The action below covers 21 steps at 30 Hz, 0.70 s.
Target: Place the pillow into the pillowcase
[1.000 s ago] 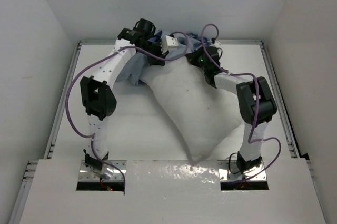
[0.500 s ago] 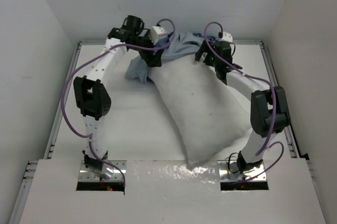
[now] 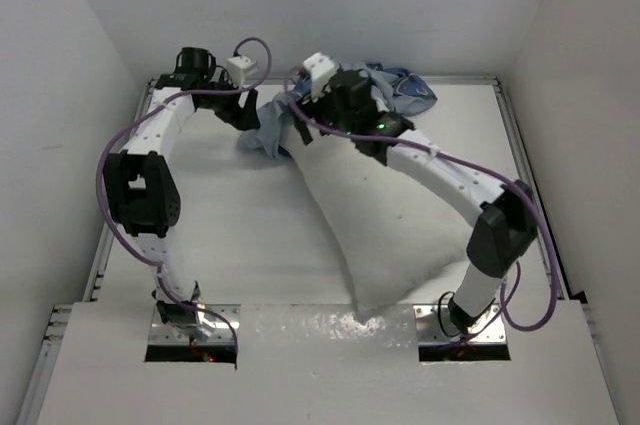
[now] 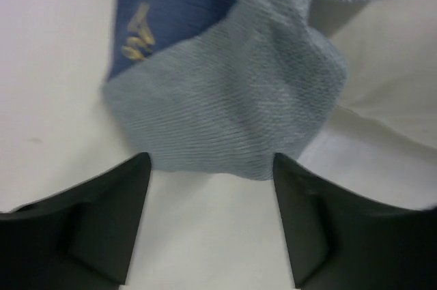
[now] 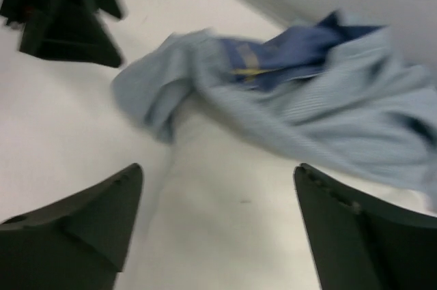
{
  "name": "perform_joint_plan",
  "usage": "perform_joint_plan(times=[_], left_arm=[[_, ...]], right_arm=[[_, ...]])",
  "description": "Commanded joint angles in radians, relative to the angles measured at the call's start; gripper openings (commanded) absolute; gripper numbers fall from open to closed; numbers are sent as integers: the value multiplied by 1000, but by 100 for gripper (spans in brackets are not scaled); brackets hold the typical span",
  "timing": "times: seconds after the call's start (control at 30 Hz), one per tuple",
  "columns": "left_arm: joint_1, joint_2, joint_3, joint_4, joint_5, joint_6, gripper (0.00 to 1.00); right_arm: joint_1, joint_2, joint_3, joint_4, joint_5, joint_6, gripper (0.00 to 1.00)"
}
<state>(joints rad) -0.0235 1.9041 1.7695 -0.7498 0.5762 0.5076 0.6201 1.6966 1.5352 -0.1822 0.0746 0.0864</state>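
Observation:
The white pillow (image 3: 390,215) lies slantwise across the table, its near corner by the arm bases. The blue pillowcase (image 3: 405,93) is bunched at the pillow's far end, and one grey-blue flap (image 3: 265,132) hangs off its left side. My left gripper (image 3: 243,113) stands open just left of that flap. In the left wrist view the flap (image 4: 232,99) ends right at the gap of the left gripper (image 4: 212,162), with nothing between the fingers. My right gripper (image 3: 300,130) is open above the pillow's far left corner. In its own view the right gripper (image 5: 217,170) hovers over the pillow (image 5: 232,222), short of the pillowcase (image 5: 321,106).
White walls close in the table (image 3: 230,235) at the back and on both sides. Metal rails (image 3: 120,195) run along its left and right edges. My left gripper (image 5: 68,24) shows dark in the right wrist view's top left corner.
Both grippers have opened and let go of the pillowcase. The left arm has drawn back to the left. The right arm has swung left across the pillow's far end.

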Motion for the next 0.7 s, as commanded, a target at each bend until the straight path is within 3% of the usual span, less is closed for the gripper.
perform_joint_plan(times=[0.0,0.07,0.27,0.33,0.37,0.4,0.43,0.47,0.5,0.53,0.63,0.67], left_arm=[[-16,19,-15,-29,169,130,73],[-16,30,-27,-42,224,186,86],[-19,101,-97,205,151,30,90],[-18,136,-114,284,180,-27,81],[-15,150,-114,294,201,-67,61],[-15,177,-104,285,246,-79,50],[-15,188,-96,271,264,-89,27],[-15,200,-88,251,280,-80,13],[-15,197,-85,221,290,-72,1],[-13,182,-88,210,295,-57,0],[-1,145,-84,121,381,14,0],[2,141,-53,49,414,31,0]], right_arm=[[81,87,45,-80,153,-94,99],[119,136,31,-9,212,-102,99],[144,303,43,99,362,-135,99],[145,366,72,110,466,-154,99],[144,382,74,130,487,-154,99],[144,406,68,144,501,-154,94],[144,417,66,159,511,-151,86],[144,429,72,159,507,-145,67],[144,451,80,155,501,-134,35],[144,459,91,142,498,-94,0],[124,440,132,142,395,59,0],[112,417,122,165,361,179,0]])
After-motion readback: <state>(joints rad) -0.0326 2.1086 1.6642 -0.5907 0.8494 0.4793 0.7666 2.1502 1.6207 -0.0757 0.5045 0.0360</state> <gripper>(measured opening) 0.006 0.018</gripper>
